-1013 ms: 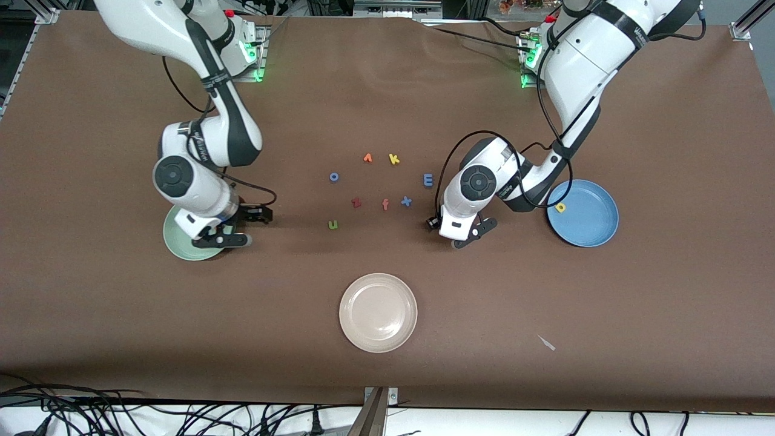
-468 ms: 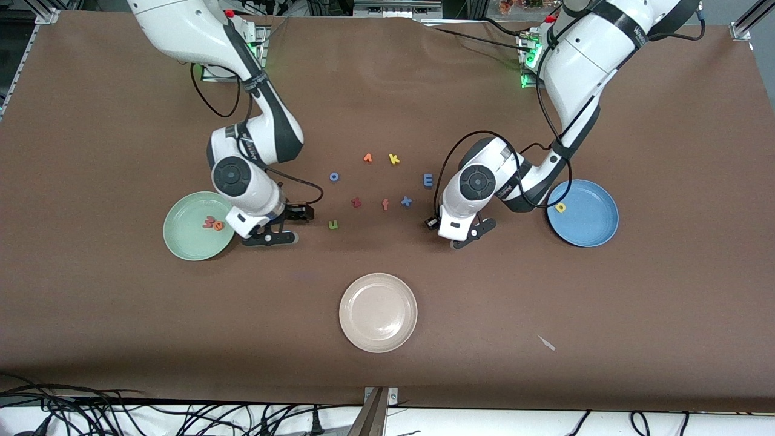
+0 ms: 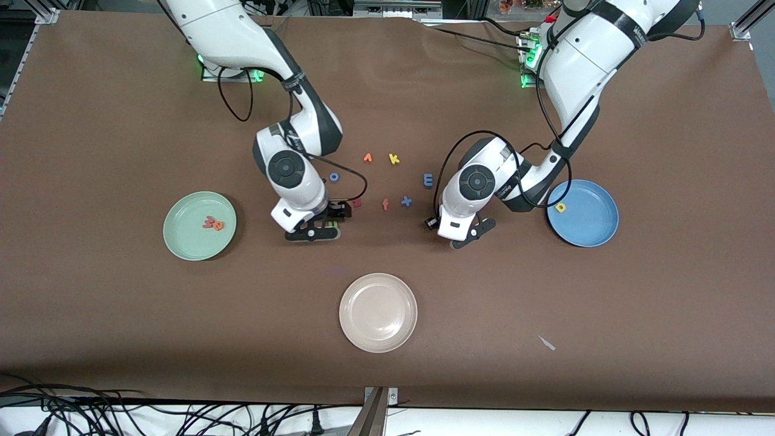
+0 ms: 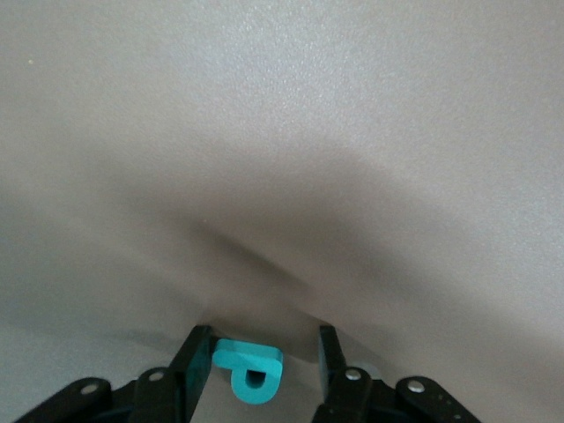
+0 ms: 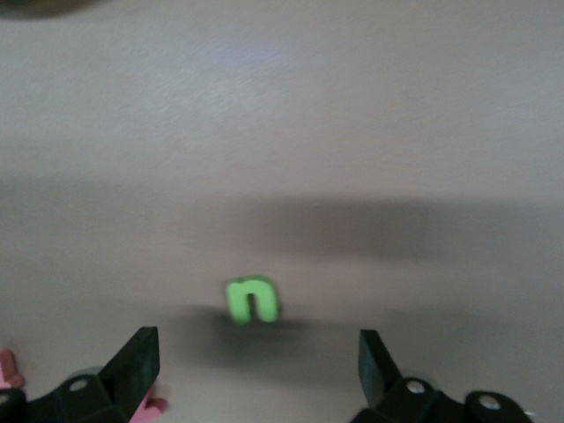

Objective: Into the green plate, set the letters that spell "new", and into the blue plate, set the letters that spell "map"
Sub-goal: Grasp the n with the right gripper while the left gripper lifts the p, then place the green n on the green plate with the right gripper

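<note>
In the left wrist view a teal "p" (image 4: 249,370) lies on the table between my left gripper's (image 4: 263,337) open jaws. One finger touches it; a gap shows at the other. In the front view my left gripper (image 3: 455,236) is low between the letter cluster and the blue plate (image 3: 590,227), which holds a yellow "a" (image 3: 560,207). A blue "m" (image 3: 428,179) lies beside that arm. My right gripper (image 3: 327,223) is open over the green "n" (image 5: 253,300), its jaws (image 5: 256,357) wide of it. The green plate (image 3: 181,242) holds the "w" (image 3: 209,223) and "e" (image 3: 218,226).
A cream plate (image 3: 378,312) sits nearer the camera, mid-table. Loose letters lie between the arms: blue "o" (image 3: 333,177), an orange letter (image 3: 367,158), yellow "k" (image 3: 394,158), dark red "z" (image 3: 356,203), salmon "f" (image 3: 385,204), blue "x" (image 3: 406,201).
My right arm has swung from over the green plate to the middle of the table, above the green "n", uncovering the "w" and "e" in the plate. The left arm has stayed put.
</note>
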`<move>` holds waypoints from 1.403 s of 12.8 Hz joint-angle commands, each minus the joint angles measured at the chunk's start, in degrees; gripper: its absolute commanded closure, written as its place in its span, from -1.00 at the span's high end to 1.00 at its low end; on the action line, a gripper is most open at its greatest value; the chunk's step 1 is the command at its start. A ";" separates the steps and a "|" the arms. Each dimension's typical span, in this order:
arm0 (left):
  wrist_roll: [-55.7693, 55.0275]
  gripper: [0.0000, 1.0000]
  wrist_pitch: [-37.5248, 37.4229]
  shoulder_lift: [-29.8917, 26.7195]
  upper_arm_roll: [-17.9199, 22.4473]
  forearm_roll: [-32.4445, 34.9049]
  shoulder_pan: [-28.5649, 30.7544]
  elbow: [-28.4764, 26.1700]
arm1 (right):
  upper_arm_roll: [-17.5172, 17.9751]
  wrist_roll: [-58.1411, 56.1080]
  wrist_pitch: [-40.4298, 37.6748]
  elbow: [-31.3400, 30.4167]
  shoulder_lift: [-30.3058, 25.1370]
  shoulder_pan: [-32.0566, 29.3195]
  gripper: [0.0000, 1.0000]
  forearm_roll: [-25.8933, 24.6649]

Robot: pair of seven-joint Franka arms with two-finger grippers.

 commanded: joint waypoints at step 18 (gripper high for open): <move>1.69 -0.40 -4.10 -0.95 0.12 1.68 0.35 0.80 | -0.47 -0.23 -0.45 4.10 3.25 0.34 -1.00 1.99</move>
